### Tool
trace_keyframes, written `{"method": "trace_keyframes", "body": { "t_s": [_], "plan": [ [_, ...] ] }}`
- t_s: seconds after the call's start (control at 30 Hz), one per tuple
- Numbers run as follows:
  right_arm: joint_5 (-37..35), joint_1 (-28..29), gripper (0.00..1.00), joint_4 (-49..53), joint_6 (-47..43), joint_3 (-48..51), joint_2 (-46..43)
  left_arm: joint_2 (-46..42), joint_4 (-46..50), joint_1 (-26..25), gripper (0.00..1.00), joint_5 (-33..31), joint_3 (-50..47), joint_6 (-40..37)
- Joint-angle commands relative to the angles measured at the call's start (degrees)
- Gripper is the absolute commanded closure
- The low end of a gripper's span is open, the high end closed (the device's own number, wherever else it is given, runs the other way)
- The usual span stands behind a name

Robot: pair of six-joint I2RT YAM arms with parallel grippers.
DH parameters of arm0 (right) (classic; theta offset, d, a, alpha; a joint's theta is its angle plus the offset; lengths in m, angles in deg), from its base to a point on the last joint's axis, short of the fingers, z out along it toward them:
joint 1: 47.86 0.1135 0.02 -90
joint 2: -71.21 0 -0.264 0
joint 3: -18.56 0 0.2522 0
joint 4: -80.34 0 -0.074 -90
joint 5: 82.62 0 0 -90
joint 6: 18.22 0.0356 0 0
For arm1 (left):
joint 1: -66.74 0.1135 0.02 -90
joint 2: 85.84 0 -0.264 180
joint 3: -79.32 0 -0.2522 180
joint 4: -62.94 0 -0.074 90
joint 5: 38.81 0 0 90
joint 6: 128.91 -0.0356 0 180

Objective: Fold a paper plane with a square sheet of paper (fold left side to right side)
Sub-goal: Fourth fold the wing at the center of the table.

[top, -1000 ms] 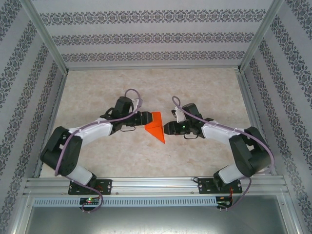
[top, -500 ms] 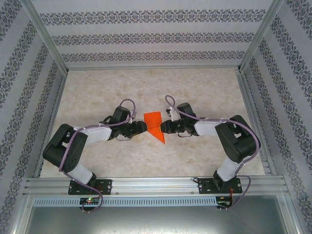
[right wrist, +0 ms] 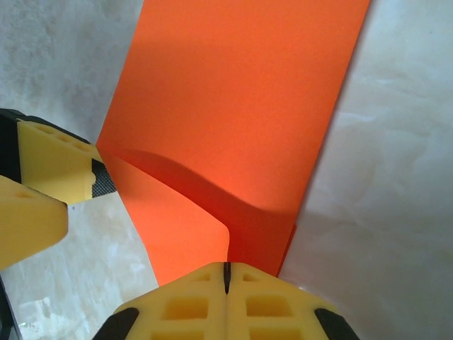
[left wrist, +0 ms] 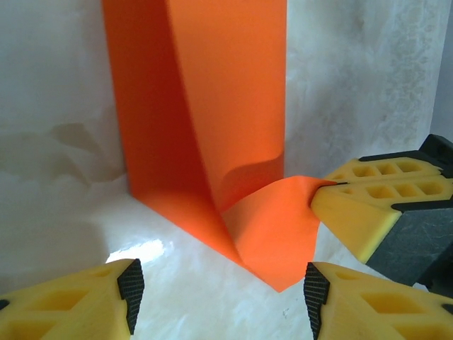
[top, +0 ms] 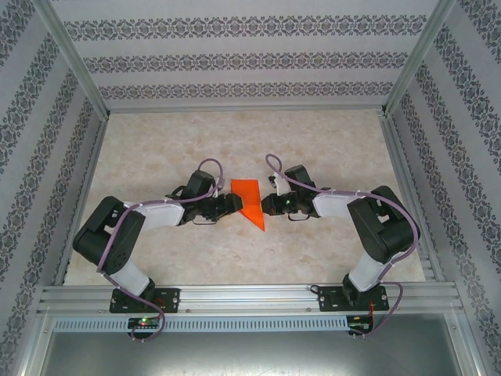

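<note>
From the near rail [top: 250, 296], the left arm [top: 156, 211] and right arm [top: 337, 205] are being bent inward. At mid-table, the folded orange paper [top: 249, 197] is being pinched by the right gripper [top: 265, 206]; the left gripper [top: 233, 204] is being held open beside it. The marbled table [top: 329, 141] is being enclosed by patterned walls [top: 250, 59].

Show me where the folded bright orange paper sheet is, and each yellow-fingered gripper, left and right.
folded bright orange paper sheet [right wrist: 233, 106], right wrist view, on its flat upper face.
left gripper [left wrist: 223, 285], left wrist view, midway between its open fingertips.
right gripper [right wrist: 226, 270], right wrist view, where its shut fingertips meet.
</note>
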Motion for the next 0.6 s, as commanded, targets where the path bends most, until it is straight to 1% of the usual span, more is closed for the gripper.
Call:
{"method": "trace_keyframes", "body": {
  "t_s": [0.0, 0.17, 0.27, 0.4, 0.5, 0.57],
  "plan": [
    [-0.5, -0.2, 0.96, 1.2, -1.0, -0.7, -1.4, 1.6, -2.8, -1.2, 0.37, 0.7, 2.7, 1.0],
    [-0.6, -0.2, 0.96, 1.0, -1.1, -0.5, -1.4, 4.7, -2.8, -2.1, 0.45, 0.0, 5.1, 0.8],
    [-0.6, -0.2, 0.95, 0.7, -0.8, -0.4, -1.8, 6.5, -3.4, -2.1, 0.52, -0.1, 6.2, 0.8],
    [-2.3, -0.2, 0.82, 0.8, -1.0, 0.2, -3.9, 7.7, -4.6, -2.1, 0.7, 0.6, 7.3, 1.6],
    [-7.2, -0.2, 0.65, 1.9, -2.0, 2.1, -9.3, 6.9, -4.7, -2.1, 0.81, 0.4, 7.3, 2.5],
    [-11.0, 0.3, 0.59, 4.0, -3.8, 3.1, -13.8, 6.1, -4.1, -2.1, 0.86, -0.2, 7.3, 3.1]
  ]
}}
